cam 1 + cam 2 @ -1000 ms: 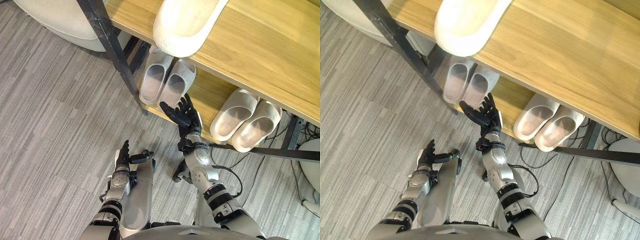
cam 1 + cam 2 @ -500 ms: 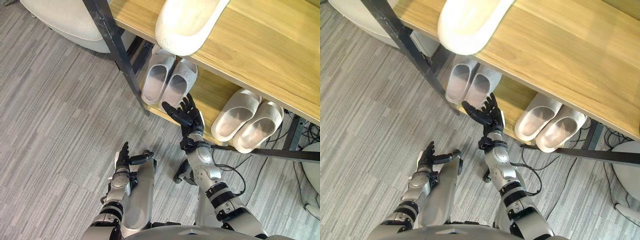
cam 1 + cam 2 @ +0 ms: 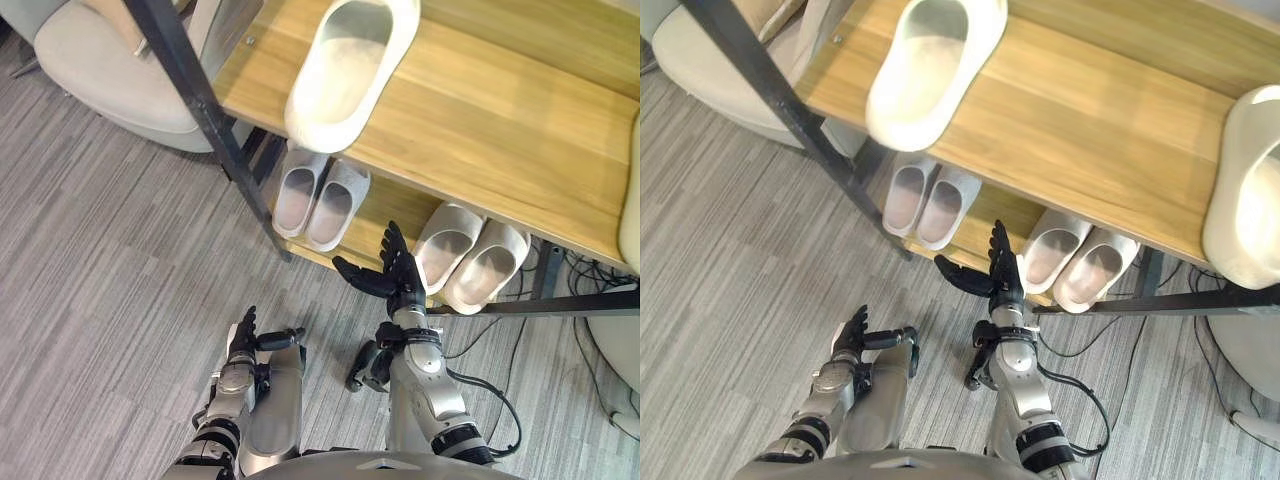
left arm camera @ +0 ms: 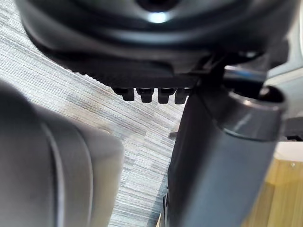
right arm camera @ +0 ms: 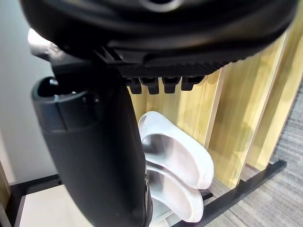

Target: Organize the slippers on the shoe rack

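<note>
The shoe rack (image 3: 480, 110) has light wooden shelves in a black frame. One cream slipper (image 3: 350, 65) lies on its top shelf, and a second cream slipper (image 3: 1248, 190) sits at that shelf's right end. On the lower shelf stand a left pair (image 3: 312, 195) and a right pair (image 3: 470, 255) of pale slippers. My right hand (image 3: 392, 277) is open, held up in front of the lower shelf between the two pairs, touching nothing. The right wrist view looks past its straight fingers (image 5: 161, 84) at the left pair. My left hand (image 3: 243, 335) hangs low over the floor, open and empty.
A beige cushioned seat (image 3: 95, 75) stands left of the rack, behind its black corner post (image 3: 205, 120). Cables (image 3: 525, 335) trail on the floor at the right, near a white rounded object (image 3: 615, 345). Grey striped flooring (image 3: 110, 290) stretches to the left.
The camera has tilted up, showing more of the top shelf and its second slipper. My right hand has drifted right, away from the left pair. The left hand stays put.
</note>
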### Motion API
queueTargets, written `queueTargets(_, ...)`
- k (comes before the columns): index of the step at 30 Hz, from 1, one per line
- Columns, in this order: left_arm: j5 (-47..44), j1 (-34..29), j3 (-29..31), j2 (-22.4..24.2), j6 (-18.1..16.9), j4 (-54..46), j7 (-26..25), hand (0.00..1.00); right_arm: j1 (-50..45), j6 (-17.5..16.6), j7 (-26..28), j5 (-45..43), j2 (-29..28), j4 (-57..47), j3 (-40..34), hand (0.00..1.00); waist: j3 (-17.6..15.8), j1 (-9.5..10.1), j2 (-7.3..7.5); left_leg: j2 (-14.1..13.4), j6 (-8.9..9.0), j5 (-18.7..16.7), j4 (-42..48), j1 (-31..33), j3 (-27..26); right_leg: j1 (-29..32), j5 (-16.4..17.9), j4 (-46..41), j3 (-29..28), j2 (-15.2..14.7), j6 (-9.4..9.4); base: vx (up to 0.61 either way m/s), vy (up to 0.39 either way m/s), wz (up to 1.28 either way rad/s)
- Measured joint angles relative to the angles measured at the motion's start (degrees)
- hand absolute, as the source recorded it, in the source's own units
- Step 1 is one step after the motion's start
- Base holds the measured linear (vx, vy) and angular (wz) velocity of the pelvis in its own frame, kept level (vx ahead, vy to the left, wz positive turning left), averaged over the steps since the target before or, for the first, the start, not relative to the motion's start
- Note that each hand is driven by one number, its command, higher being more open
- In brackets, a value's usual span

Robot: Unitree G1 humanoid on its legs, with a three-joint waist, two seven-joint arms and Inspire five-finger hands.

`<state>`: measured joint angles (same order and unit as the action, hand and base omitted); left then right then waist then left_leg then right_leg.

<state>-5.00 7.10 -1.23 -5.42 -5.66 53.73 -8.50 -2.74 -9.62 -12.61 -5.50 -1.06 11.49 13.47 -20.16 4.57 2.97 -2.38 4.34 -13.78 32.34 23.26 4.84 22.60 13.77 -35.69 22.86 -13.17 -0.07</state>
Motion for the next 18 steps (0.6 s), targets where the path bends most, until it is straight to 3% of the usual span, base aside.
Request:
queueTargets(4,0.1,-1.2,-2.9,-0.4,0.1,2.0,0.6,1.00,-2.0,0.6,2.2,4.5,3.1,0.8,0.8,1.00,2.4,-1.26,0.08,-0.4,-0.24,3.6,-9.4,-6.6,-2.0,-4.9,-4.3,9.1,-1.1,2.1,0.74,0.10,0.046,-0.24)
queueTargets(11,3.1,-4.4,-5.2,-0.3,0.2,4.0,2.2,1.00,-3.7,1.2,7.1,8.3,7.3,10.7,1.0,1.00,6.6,-2.23,-1.60,-1.3,-0.59,8.4,-22.3,-16.3,-5.9,-13.4,-12.3,25.0,-4.0,6.1,1.86,0.06,0.035,-0.29)
queueTargets(13,4.8,-5.7,-5.4,-0.3,0.2,4.0,2.9,1.00,-5.1,2.3,8.6,8.3,7.8,14.7,0.2,1.00,8.0,-2.29,-2.68,-1.2,-0.77,9.4,-25.1,-18.5,-6.8,-15.7,-14.4,29.1,-4.6,6.8,2.04,0.03,0.014,-0.17)
queueTargets(18,5.9,-7.0,-6.4,-0.6,0.2,5.2,3.7,1.00,-6.2,4.0,9.6,9.0,8.5,19.7,-1.1,1.00,9.4,-2.55,-3.79,-1.1,-0.93,9.7,-27.0,-21.7,-7.7,-19.4,-16.9,33.9,-5.6,7.9,2.18,0.00,0.011,-0.13)
